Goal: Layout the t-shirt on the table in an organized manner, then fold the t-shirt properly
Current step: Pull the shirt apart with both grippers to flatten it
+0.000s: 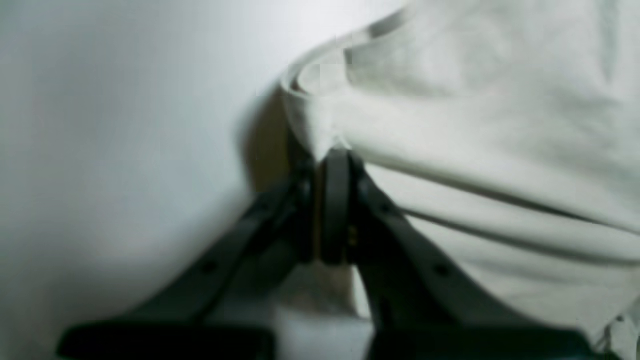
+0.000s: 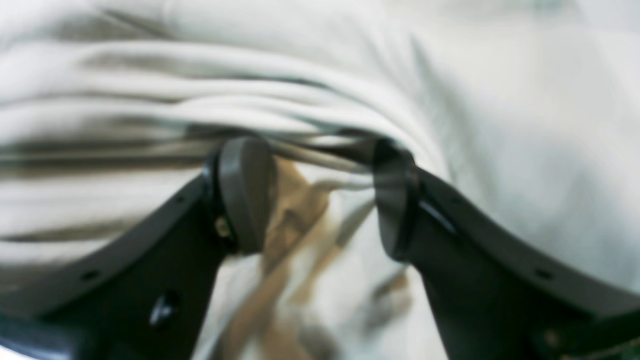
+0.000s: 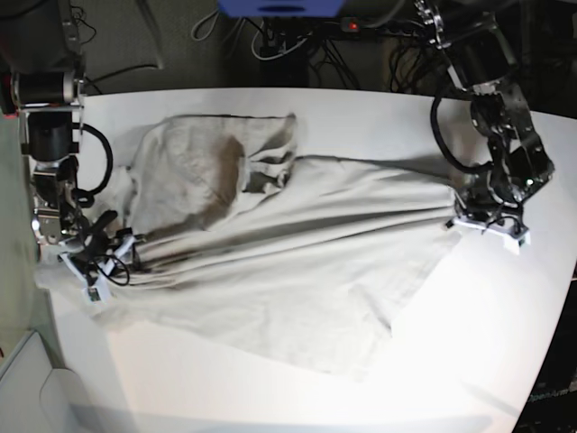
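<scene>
The pale grey-beige t-shirt (image 3: 270,244) lies wrinkled across the white table (image 3: 451,343), its long folds running between the two arms. My left gripper (image 3: 469,216) sits at the shirt's right end. In the left wrist view this gripper (image 1: 332,160) is shut on a corner of the t-shirt (image 1: 475,115), with the cloth rising from its tips. My right gripper (image 3: 95,262) is at the shirt's left end. Its jaws (image 2: 320,165) stand apart, and bunched folds of the t-shirt (image 2: 200,90) run across the fingertips (image 2: 247,190). The gap below them shows more cloth.
A blue box (image 3: 279,7) and tangled cables (image 3: 297,45) lie beyond the table's far edge. The table's left edge (image 3: 54,298) runs close beside my right arm. Bare tabletop (image 3: 180,388) shows in front of the shirt.
</scene>
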